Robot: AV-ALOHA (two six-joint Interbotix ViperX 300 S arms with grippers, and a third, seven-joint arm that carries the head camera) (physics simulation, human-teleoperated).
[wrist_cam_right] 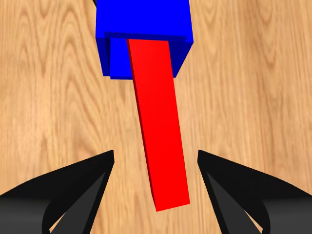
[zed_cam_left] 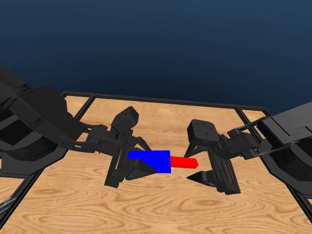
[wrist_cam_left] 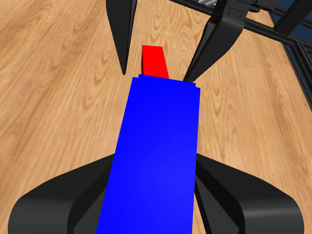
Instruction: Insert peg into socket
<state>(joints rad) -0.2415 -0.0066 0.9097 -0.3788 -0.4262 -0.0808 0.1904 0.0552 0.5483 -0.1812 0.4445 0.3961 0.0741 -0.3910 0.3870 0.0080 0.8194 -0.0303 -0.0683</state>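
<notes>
Peg (zed_cam_left: 184,162) partly inside socket (zed_cam_left: 151,161), both held above table (zed_cam_left: 161,209). Left gripper (zed_cam_left: 130,168) clamped on socket. Right gripper (zed_cam_left: 202,170) spread wide, touching nothing, peg released. Insertion looks far from done; much of the peg still sticks out.

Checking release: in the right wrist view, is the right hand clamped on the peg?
No: the right hand stands open, with wood showing between each finger and the peg.
</notes>
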